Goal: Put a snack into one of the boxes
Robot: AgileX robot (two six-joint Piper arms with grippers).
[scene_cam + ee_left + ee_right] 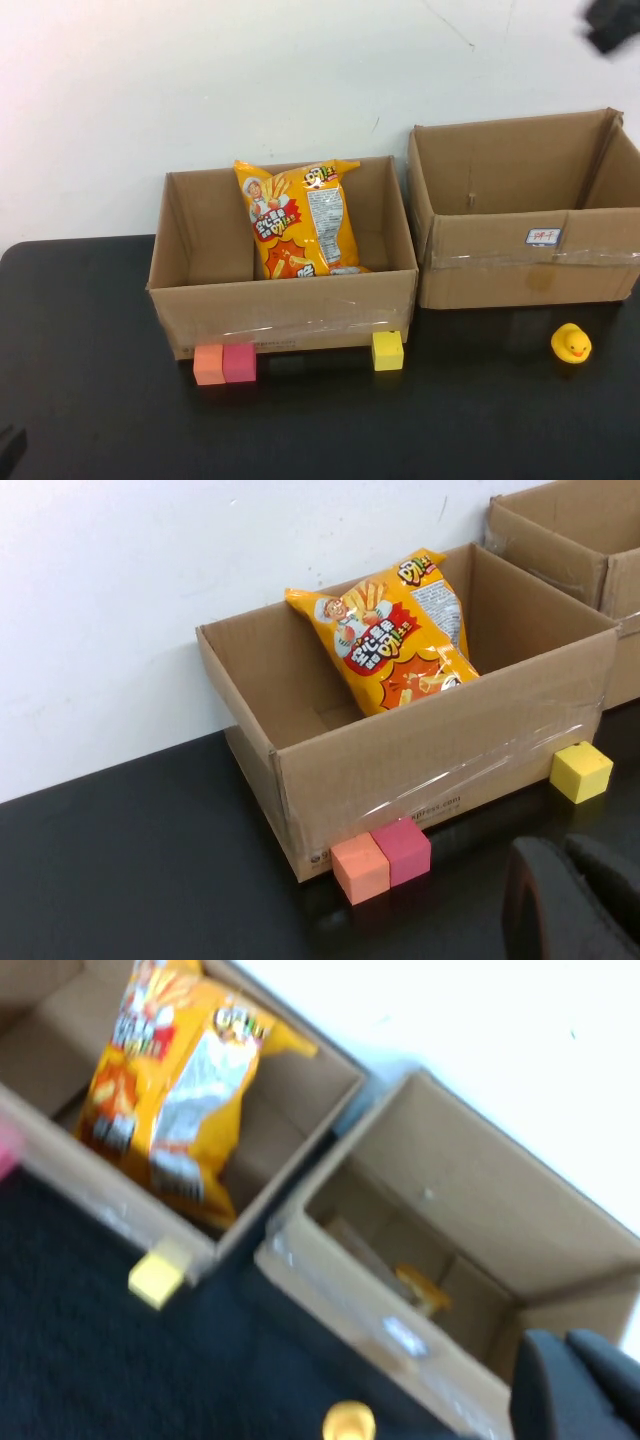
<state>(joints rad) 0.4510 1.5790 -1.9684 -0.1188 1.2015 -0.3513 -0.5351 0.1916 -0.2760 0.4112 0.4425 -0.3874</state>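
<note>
An orange snack bag (300, 220) stands leaning inside the left cardboard box (290, 305), its top poking above the rim. It also shows in the left wrist view as the snack bag (395, 640) and in the right wrist view as the snack bag (170, 1100). The right box (520, 265) stands open beside it, and a small orange item (420, 1288) lies on its floor. My left gripper (567, 848) hangs raised near the table's front left, shut and empty. My right gripper (566, 1340) hangs high above the right box's far right corner, shut and empty.
An orange cube (208, 365) and a pink cube (239, 362) touch the left box's front wall. A yellow cube (387, 351) sits at its front right corner. A yellow rubber duck (571, 344) stands before the right box. A white wall backs both boxes.
</note>
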